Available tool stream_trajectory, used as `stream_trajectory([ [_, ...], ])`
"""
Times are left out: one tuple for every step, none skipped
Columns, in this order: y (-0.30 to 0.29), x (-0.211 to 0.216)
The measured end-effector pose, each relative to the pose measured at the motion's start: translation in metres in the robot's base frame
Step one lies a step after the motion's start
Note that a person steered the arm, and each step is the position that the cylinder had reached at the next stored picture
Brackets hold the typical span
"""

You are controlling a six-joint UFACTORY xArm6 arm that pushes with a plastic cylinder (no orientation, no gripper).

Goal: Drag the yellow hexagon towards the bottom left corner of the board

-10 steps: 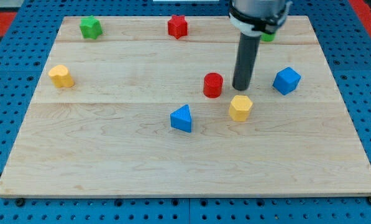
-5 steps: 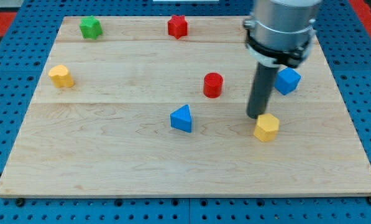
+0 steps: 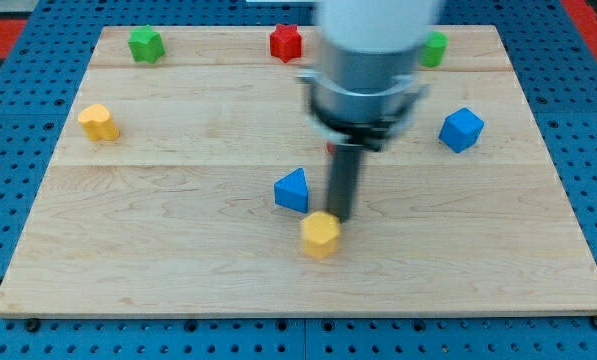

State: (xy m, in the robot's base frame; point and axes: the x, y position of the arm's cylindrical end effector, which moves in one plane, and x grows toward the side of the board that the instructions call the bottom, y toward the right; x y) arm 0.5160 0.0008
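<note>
The yellow hexagon (image 3: 320, 235) lies on the wooden board (image 3: 178, 260), a little below and right of centre. My tip (image 3: 340, 218) stands just to its upper right, touching or almost touching it. The dark rod rises from there into the arm's grey body, which is blurred. A blue triangular block (image 3: 292, 190) lies just up and left of the tip. The red cylinder is almost wholly hidden behind the rod.
A second yellow block (image 3: 98, 122) lies near the board's left edge. A green block (image 3: 146, 44) and a red star (image 3: 286, 42) lie along the top. A blue block (image 3: 461, 129) lies at the right, and another green block (image 3: 435, 48) at top right.
The yellow hexagon has slid down and to the left, from right of centre to below the blue triangular block. My tip moved left with it, ending at its upper right.
</note>
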Motion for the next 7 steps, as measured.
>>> stream_trajectory([
  [-0.016, 0.016],
  [0.005, 0.026],
  [-0.007, 0.051],
  [-0.094, 0.054],
  [-0.073, 0.058],
  [-0.055, 0.094],
  [-0.056, 0.103],
])
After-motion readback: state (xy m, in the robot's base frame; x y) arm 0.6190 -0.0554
